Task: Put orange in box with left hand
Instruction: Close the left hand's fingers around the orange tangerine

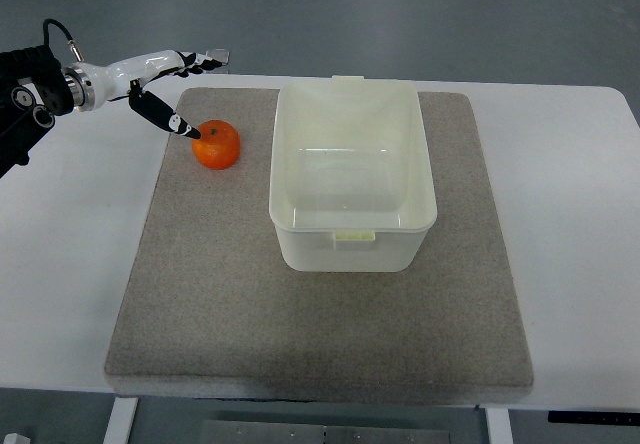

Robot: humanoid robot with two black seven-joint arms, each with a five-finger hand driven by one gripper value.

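Orange [216,145]: round, glossy, bright, seated on grey mat [200,294] left of the empty pale box [352,239]. Left hand [170,84] spread, nothing held; thumb tip at the fruit's edge.

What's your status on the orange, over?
Left hand open, thumb tip at the orange, no grasp. Orange on mat, left of box. Box empty. Path clear.
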